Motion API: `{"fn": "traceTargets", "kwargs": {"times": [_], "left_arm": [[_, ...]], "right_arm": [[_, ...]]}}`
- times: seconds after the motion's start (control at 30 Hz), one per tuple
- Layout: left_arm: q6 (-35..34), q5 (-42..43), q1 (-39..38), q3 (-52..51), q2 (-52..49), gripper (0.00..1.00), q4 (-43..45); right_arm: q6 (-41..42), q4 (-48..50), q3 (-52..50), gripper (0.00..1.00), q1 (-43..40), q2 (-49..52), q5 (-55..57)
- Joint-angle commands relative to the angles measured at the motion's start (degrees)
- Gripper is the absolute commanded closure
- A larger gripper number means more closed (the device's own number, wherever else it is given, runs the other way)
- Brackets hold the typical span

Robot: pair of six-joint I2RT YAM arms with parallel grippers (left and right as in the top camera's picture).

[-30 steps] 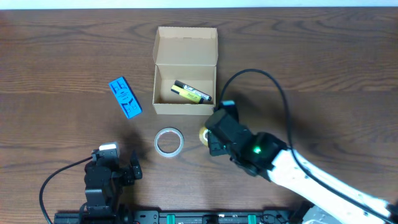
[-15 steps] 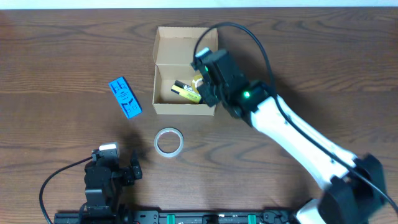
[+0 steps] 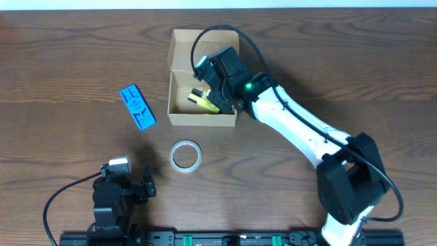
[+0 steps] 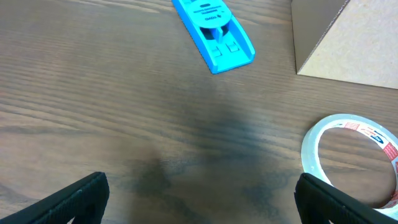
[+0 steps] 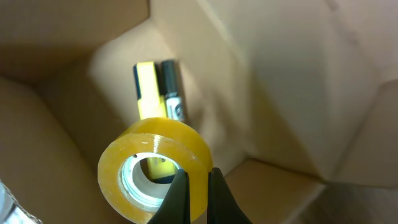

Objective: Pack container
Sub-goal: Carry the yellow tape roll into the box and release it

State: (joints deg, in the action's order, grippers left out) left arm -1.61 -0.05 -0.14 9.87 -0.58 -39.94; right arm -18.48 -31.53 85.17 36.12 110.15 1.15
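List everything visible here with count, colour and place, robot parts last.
container: one, tan cardboard, lid open, far middle of the table
markers: two, one yellow and black, one black and white, lying inside the container
yellow tape roll: one, yellow, gripped over the container's inside
clear tape roll: one, clear on a white core, flat on the table in front of the container
blue plastic item: one, blue, left of the container
table: one, dark brown wood
left pincer: one, black, open, empty, near edge
right pincer: one, black, shut on the yellow tape roll
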Motion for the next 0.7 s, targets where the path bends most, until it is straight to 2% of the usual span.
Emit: {"fn": "traceTargets", "kwargs": {"times": [0.0, 0.23, 0.4, 0.53, 0.63, 0.67], "left_arm": [[0.3, -0.5, -0.3, -0.8, 0.4, 0.05, -0.2], [0.3, -0.5, -0.3, -0.8, 0.4, 0.05, -0.2], [0.3, -0.5, -0.3, -0.8, 0.4, 0.05, -0.2], [0.3, -0.5, -0.3, -0.8, 0.4, 0.05, -0.2], [0.4, -0.5, -0.3, -0.8, 0.4, 0.05, -0.2], [0.3, -0.5, -0.3, -0.8, 0.4, 0.05, -0.2]], "right_arm": [[-3.1, -0.1, 1.4, 0.99, -0.2, 1.5, -1.9], [-3.5, 0.2, 1.4, 0.98, -0.1, 3.4, -1.9], [-3.5, 2.0, 1.4, 0.64, -0.1, 3.4, -1.9], [-3.5, 3.9, 1.4, 0.48, -0.1, 3.3, -1.8], [-3.4, 5.2, 1.6, 0.23, 0.0, 2.6, -1.9], [-3.3, 5.5, 1.7, 0.11, 0.0, 2.3, -1.9]]}}
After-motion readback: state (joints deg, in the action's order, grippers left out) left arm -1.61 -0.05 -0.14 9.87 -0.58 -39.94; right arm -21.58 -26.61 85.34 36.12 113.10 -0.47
